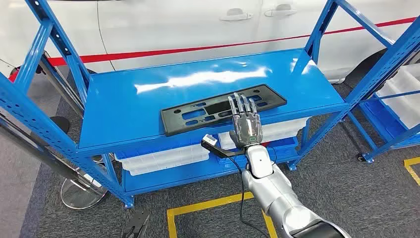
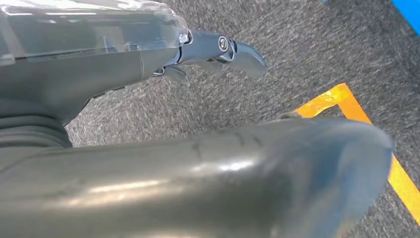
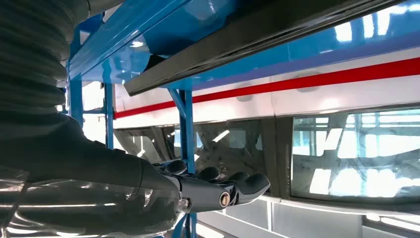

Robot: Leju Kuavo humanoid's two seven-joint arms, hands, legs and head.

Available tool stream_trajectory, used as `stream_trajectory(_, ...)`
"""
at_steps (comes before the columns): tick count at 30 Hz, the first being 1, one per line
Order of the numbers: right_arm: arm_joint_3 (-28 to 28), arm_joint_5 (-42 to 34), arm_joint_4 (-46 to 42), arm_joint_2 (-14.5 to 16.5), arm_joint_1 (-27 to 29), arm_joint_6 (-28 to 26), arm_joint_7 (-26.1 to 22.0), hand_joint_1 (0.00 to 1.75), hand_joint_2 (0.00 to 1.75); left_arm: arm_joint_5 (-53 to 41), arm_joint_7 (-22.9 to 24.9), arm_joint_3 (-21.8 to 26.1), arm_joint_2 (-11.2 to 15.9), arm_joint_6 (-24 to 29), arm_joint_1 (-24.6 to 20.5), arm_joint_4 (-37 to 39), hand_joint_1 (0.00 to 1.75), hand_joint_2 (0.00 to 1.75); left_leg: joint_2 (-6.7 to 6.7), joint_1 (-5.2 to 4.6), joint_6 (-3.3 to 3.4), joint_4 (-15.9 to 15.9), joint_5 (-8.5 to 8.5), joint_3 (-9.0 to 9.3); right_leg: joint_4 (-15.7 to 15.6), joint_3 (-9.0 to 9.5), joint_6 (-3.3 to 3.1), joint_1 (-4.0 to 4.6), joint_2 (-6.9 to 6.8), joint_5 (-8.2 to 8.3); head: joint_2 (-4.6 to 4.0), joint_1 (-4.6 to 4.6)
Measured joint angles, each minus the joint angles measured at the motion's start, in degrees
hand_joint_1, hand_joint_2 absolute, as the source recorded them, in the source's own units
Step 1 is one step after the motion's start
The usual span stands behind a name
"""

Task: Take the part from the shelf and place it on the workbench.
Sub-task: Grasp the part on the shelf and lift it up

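Right hand stretched flat and holding nothing, fingers straight and slightly parted, tips reaching across to the far edge of the black license plate bracket; actual contact impossible to tell. Bracket lying flat on the top deck of the blue steel shelf, near its front edge. Translucent plastic bins on the tier beneath. White car with a red stripe behind. Left hand hanging above grey carpet and yellow floor tape, fingers extended, nothing held.
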Motion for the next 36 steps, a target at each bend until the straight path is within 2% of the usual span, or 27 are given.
stream_trajectory(3,-0.1,0.1,-0.1,0.2,0.2,0.0,0.2,0.0,1.75,-0.2,0.2,0.0,-0.1,0.0,0.0,0.0,0.0,0.0,0.03,0.14,-0.63,-0.3,0.11,0.1,-0.2,-0.11,-0.19,0.12,0.02,0.08,0.0,0.0)
stream_trajectory(5,-0.2,0.1,-0.4,0.3,0.5,0.0,0.4,0.0,1.75,-0.4,0.4,0.0,-0.2,-0.1,-0.1,0.0,0.0,0.0,0.2,0.12,-1.19,0.3,-0.58,-0.07,-0.9,0.3,-0.73,-0.21,-0.05,0.35,0.0,-0.01)
stream_trajectory(7,-0.4,0.1,-0.7,0.5,0.6,0.0,0.6,0.0,1.75,-0.5,0.6,0.0,-0.2,-0.1,-0.2,0.0,0.0,0.0,0.44,0.06,-1.53,5.0,-3.37,-2.05,-1.5,0.78,-1.27,-0.56,-0.14,0.58,0.0,-0.02)
stream_trajectory(9,-0.4,0.1,-0.8,0.6,1.0,0.0,0.6,0.0,1.75,-0.5,0.7,0.0,-0.2,-0.1,-0.1,0.0,0.0,0.0,0.54,0.05,-1.76,12.8,-6.78,-5.72,-1.5,0.87,-1.54,-0.46,-0.14,0.5,0.0,-0.02)
stream_trajectory(10,-0.5,0.1,-0.8,0.6,1.2,0.0,0.6,0.0,1.75,-0.5,0.8,0.0,-0.2,-0.1,-0.1,0.0,0.0,0.0,0.55,0.05,-1.85,15.4,-7.39,-7.07,-1.5,0.91,-1.6,-0.4,-0.14,0.44,0.0,-0.02)
stream_trajectory(11,-0.5,0.1,-0.8,0.6,1.4,0.0,0.6,0.0,1.75,-0.5,0.8,0.0,-0.2,-0.1,-0.1,0.0,0.0,0.0,0.56,0.05,-1.87,15.9,-6.87,-7.48,-1.4,0.96,-1.61,-0.35,-0.12,0.36,0.0,-0.02)
stream_trajectory(12,-0.5,0.1,-0.8,0.6,1.5,0.0,0.6,0.0,1.75,-0.5,0.8,0.0,-0.2,-0.1,-0.1,0.0,0.0,0.0,0.58,0.05,-1.84,14.0,-5.27,-6.71,-1.3,1.05,-1.56,-0.33,-0.08,0.25,0.0,-0.02)
stream_trajectory(14,-0.6,0.1,-0.9,0.6,1.5,0.0,0.6,0.0,1.75,-0.5,0.8,0.0,-0.2,-0.1,-0.1,0.0,0.0,0.0,0.71,0.01,-1.54,6.2,-1.22,-3.12,-1.0,1.21,-1.24,-0.25,0.01,-0.14,0.0,-0.02)
stream_trajectory(15,-0.7,0.1,-1.0,0.6,1.5,0.0,0.6,0.0,1.75,-0.5,0.8,0.0,-0.2,-0.1,-0.2,0.0,0.0,0.0,0.75,-0.05,-1.3,2.9,-0.05,-1.55,-0.7,1.16,-0.99,-0.13,0.06,-0.37,0.0,-0.02)
stream_trajectory(16,-0.7,0.1,-1.0,0.6,1.6,0.0,0.6,0.0,1.75,-0.5,0.8,0.0,-0.2,-0.1,-0.3,0.0,0.0,0.0,0.77,-0.11,-1.03,0.8,0.45,-0.59,-0.5,1.08,-0.73,-0.01,0.08,-0.54,0.0,-0.02)
stream_trajectory(19,-1.0,0.2,-1.3,0.6,1.8,0.0,0.8,0.0,1.75,-0.6,0.9,0.0,-0.3,-0.3,-0.2,0.0,0.0,0.0,0.63,-0.25,-0.08,-0.3,0.33,-0.12,-0.4,0.98,0.16,0.01,0.03,-0.82,0.0,-0.02)
stream_trajectory(21,-1.3,0.2,-1.8,0.6,2.0,0.0,1.0,0.0,1.75,-0.7,1.0,0.0,-0.4,-0.6,-0.3,0.0,0.0,0.0,0.61,-0.09,0.61,-0.7,0.38,0.17,1.5,0.26,0.84,-0.19,0.03,-2.05,0.0,-0.01)
stream_trajectory(22,-1.5,0.3,-2.0,0.6,2.1,0.0,1.1,0.0,1.75,-0.8,1.0,0.0,-0.6,-0.8,-0.4,0.0,0.0,0.0,0.62,0.01,0.89,-0.8,0.35,0.31,4.0,-1.01,1.16,-0.31,0.05,-3.37,0.0,-0.01)
stream_trajectory(24,-1.7,0.3,-2.3,0.4,2.6,0.0,1.1,0.0,1.75,-1.0,1.0,0.0,-0.7,-0.9,-0.4,0.0,0.0,0.0,0.61,0.0,1.22,-0.8,0.14,0.42,11.8,-5.28,1.66,-0.49,0.05,-6.48,0.0,-0.02)
stream_trajectory(25,-1.8,0.3,-2.3,0.4,3.0,0.0,1.1,0.0,1.75,-1.0,1.1,0.0,-0.8,-0.9,-0.4,0.0,0.0,0.0,0.58,-0.01,1.26,-0.8,0.02,0.5,14.9,-7.2,1.82,-0.59,0.05,-7.18,0.0,-0.02)
stream_trajectory(26,-1.8,0.3,-2.4,0.3,3.4,0.0,1.1,0.0,1.75,-1.0,1.1,0.0,-0.8,-0.9,-0.4,0.0,0.0,0.0,0.54,-0.01,1.26,-0.8,-0.16,0.65,16.1,-8.28,1.87,-0.66,0.04,-6.8,0.0,-0.02)
stream_trajectory(27,-1.8,0.3,-2.6,0.2,3.8,0.0,1.1,0.0,1.75,-1.0,1.2,0.0,-0.8,-0.9,-0.3,0.0,0.0,0.0,0.48,-0.01,1.22,-0.8,-0.37,0.92,14.9,-8.09,1.82,-0.71,0.04,-5.22,0.0,-0.02)
stream_trajectory(29,-1.9,0.3,-2.9,0.1,4.0,0.0,1.1,0.0,1.75,-1.0,1.3,0.0,-0.9,-1.0,-0.3,0.0,0.0,0.0,0.43,-0.01,0.98,-0.8,-0.96,1.73,7.2,-4.94,1.38,-0.69,0.04,-0.43,0.0,-0.02)
stream_trajectory(30,-1.9,0.3,-3.1,0.1,4.1,0.0,1.1,0.0,1.75,-1.0,1.3,0.0,-1.0,-1.0,-0.4,0.0,0.0,0.0,0.43,-0.08,0.75,-0.8,-1.26,2.07,3.4,-3.15,1.08,-0.49,0.04,1.1,0.0,-0.02)
stream_trajectory(31,-1.9,0.3,-3.1,0.1,4.1,0.0,1.1,0.0,1.75,-1.0,1.4,0.0,-1.1,-1.0,-0.4,0.0,0.0,0.0,0.44,-0.13,0.47,-0.9,-1.52,2.3,0.8,-1.92,0.74,-0.29,0.05,1.81,0.0,-0.01)
stream_trajectory(32,-2.0,0.2,-3.2,0.0,4.1,0.0,1.1,0.0,1.75,-1.0,1.4,0.0,-1.1,-1.0,-0.4,0.0,0.0,0.0,0.45,-0.15,0.15,-1.0,-1.75,2.43,-0.4,-1.35,0.41,-0.07,0.07,1.66,0.0,-0.01)
stream_trajectory(33,-2.1,0.2,-3.3,0.0,4.2,0.0,1.1,0.0,1.75,-1.0,1.5,0.0,-1.2,-1.0,-0.4,0.0,0.0,0.0,0.46,-0.17,-0.19,-1.1,-1.95,2.57,-0.6,-1.15,0.09,0.13,0.1,1.26,0.0,-0.01)
stream_trajectory(35,-2.2,0.1,-3.5,-0.1,4.4,-0.1,1.0,0.0,1.75,-1.0,1.5,0.0,-1.2,-1.1,-0.4,0.0,0.0,0.0,0.59,-0.23,-0.86,-1.2,-2.46,3.11,-1.3,-0.28,-0.55,-0.13,0.2,0.97,0.0,-0.02)
stream_trajectory(36,-2.3,0.0,-3.7,-0.1,4.4,-0.1,0.9,0.0,1.75,-1.0,1.5,0.0,-1.2,-1.1,-0.4,0.0,0.0,0.0,0.66,-0.25,-1.09,-0.2,-3.03,2.95,-1.7,0.42,-0.9,-0.3,0.19,0.81,0.0,-0.04)
